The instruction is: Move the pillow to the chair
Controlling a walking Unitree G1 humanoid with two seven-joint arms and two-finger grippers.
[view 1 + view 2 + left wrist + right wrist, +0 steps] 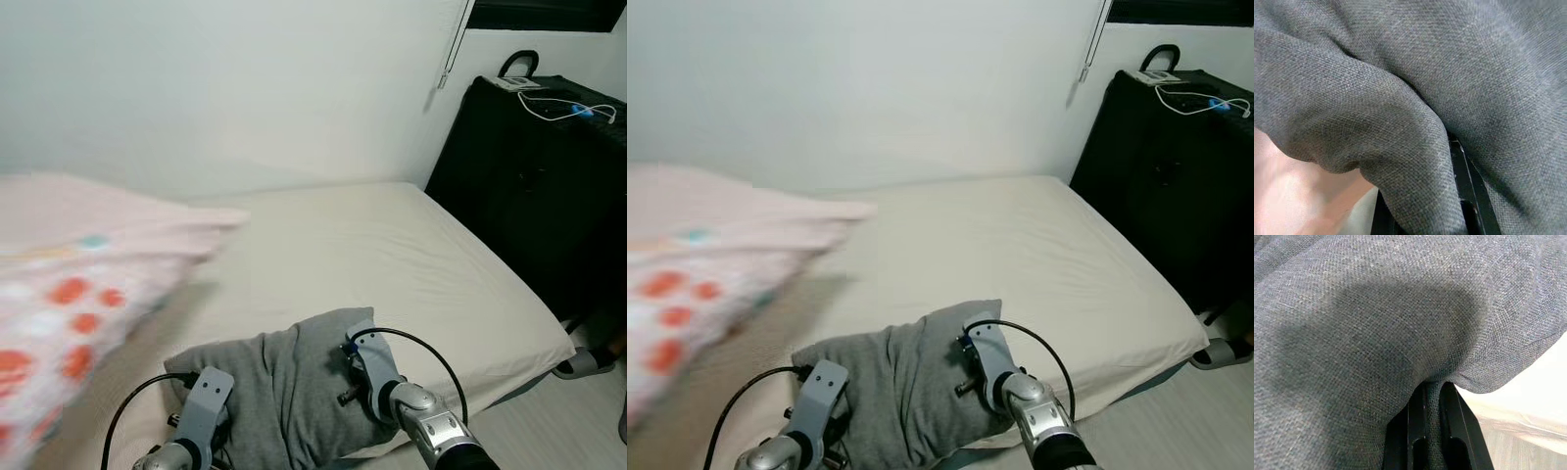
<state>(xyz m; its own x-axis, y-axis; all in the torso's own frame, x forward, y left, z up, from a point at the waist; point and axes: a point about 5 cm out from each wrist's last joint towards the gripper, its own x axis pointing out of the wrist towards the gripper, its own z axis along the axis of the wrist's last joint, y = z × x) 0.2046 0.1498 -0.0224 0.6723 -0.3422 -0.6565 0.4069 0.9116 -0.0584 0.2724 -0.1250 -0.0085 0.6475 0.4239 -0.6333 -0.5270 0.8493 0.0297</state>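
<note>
- In the right wrist view, the right gripper [1431, 396] has its two long black fingers [1415, 431] pressed close together with a fold of grey woven fabric pinched between them: it is clenched on the soft grey fabric pillow [284, 387].
- In the left wrist view, the left gripper [1449, 196] lies under a thick roll of the same grey cloth; one black finger [1471, 191] shows beside the fold, the rest is covered, so I cannot tell whether these jaws are closed or released.
- In the head views the pillow sits in the lower middle of the frame, between the two silver arms, with the left arm's wrist at its lower-left edge and the right arm's wrist against its right side. A black cable loops from each wrist.
- The pillow is over the near edge of the cream-sheeted mattress [392, 255], which runs from the middle of the frame toward the right.
- A pale pink cloth item with red-orange and teal spots [69, 294] fills the left of the frame, blurred, moving above the mattress's left part.
- A tall black cabinet-like piece [539, 166] stands at the upper right, beside the mattress; a white cable [573, 110] and a small flat white thing lie on its top.
- A grey slipper [586, 364] rests on the pale floor at the right edge, below the black piece.
- A plain white wall [245, 88] runs behind the mattress.
</note>
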